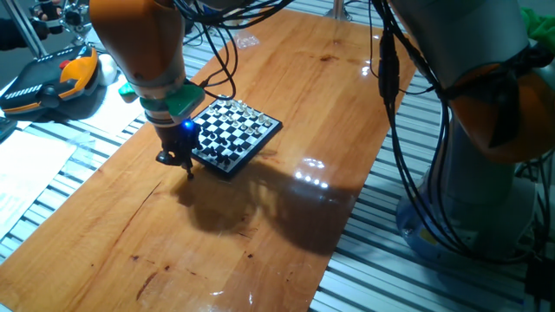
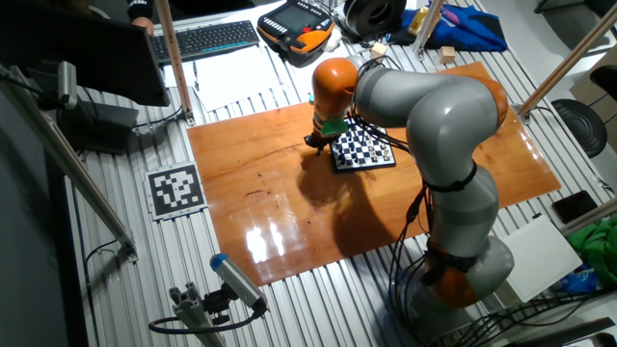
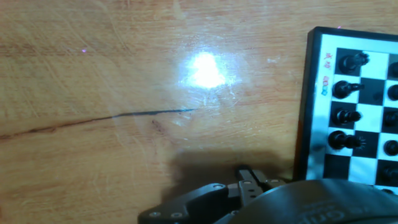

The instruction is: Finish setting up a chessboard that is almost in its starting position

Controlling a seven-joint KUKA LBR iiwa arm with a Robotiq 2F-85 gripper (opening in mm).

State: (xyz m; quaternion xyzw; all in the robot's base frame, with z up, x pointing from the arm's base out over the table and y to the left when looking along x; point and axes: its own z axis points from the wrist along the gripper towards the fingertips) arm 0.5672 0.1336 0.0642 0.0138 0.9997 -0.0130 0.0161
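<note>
Hand view: looks down on bare wooden table (image 3: pixel 93 74), chessboard (image 3: pixel 354 106) at right edge of frame, black pieces (image 3: pixel 345 87) lined along its nearest column. Gripper (image 3: pixel 249 180) barely visible at bottom of frame, just left of the board's rim; closed. One fixed view: gripper (image 1: pixel 184 165) poised low over the table, just beside the board's (image 1: pixel 232 132) near-left edge, off the squares. Other fixed view: board (image 2: pixel 363 149) near table's far side, gripper (image 2: pixel 315 143) at its left.
</note>
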